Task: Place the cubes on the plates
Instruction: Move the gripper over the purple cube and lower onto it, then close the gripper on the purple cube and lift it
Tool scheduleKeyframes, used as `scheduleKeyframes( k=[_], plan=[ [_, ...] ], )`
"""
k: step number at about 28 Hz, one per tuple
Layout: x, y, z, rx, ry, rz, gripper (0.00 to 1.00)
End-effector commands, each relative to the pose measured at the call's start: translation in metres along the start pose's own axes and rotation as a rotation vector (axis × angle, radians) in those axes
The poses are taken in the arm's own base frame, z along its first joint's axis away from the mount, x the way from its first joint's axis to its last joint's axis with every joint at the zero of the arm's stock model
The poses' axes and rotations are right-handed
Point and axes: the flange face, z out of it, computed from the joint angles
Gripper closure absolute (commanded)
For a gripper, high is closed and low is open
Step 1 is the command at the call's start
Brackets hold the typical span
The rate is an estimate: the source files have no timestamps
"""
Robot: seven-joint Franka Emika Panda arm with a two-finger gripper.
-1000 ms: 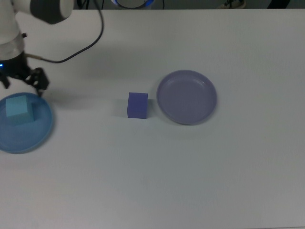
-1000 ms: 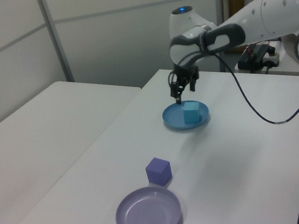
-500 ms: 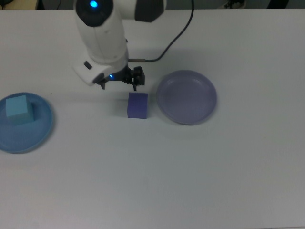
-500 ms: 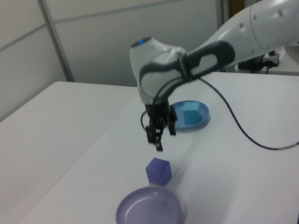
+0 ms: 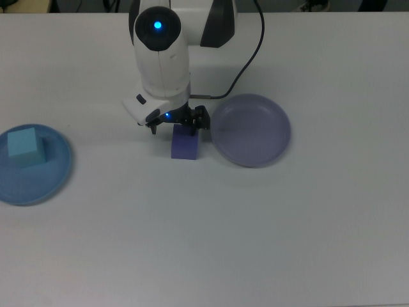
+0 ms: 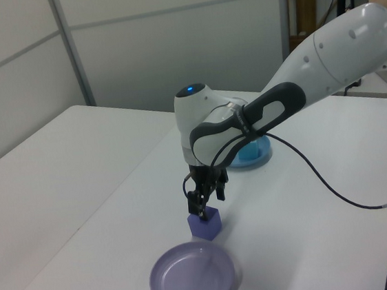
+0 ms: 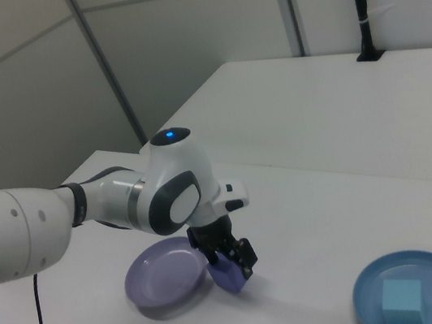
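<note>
The blue-violet cube (image 5: pixel 185 147) sits on the table just left of the lavender plate (image 5: pixel 250 130) in the top view. My gripper (image 5: pixel 177 126) is above it, open, with one finger over the cube's top and the other off to its side. In the left view the gripper (image 6: pixel 205 206) reaches down to the cube (image 6: pixel 206 226), with the lavender plate (image 6: pixel 192 278) in front. The right view shows the gripper (image 7: pixel 232 264) off-centre over the cube (image 7: pixel 233 279). The light cyan cube (image 5: pixel 24 147) rests on the light blue plate (image 5: pixel 38 182), far from the gripper.
The white arm (image 5: pixel 165 57) reaches in from the top view's upper edge, and its black cable (image 5: pixel 246 61) arcs over the table behind the lavender plate. Beside the white table stands a second table (image 6: pixel 37 168), on the left view's left.
My gripper has travelled from beside the blue plate across to the purple cube and come down over it. Both cubes and both plates have stayed where they were.
</note>
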Motion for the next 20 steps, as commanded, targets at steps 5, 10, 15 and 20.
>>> scheduleKeyframes(
  k=[5, 10, 15, 20],
  plan=[
    [-0.021, 0.025, -0.067, -0.008, 0.0, -0.03, 0.0],
    [-0.017, 0.018, -0.062, 0.016, -0.006, -0.026, 0.0],
    [-0.009, 0.011, -0.05, 0.022, 0.017, -0.034, 0.0],
    [-0.002, -0.004, -0.032, 0.024, 0.031, -0.021, 0.0]
  ],
)
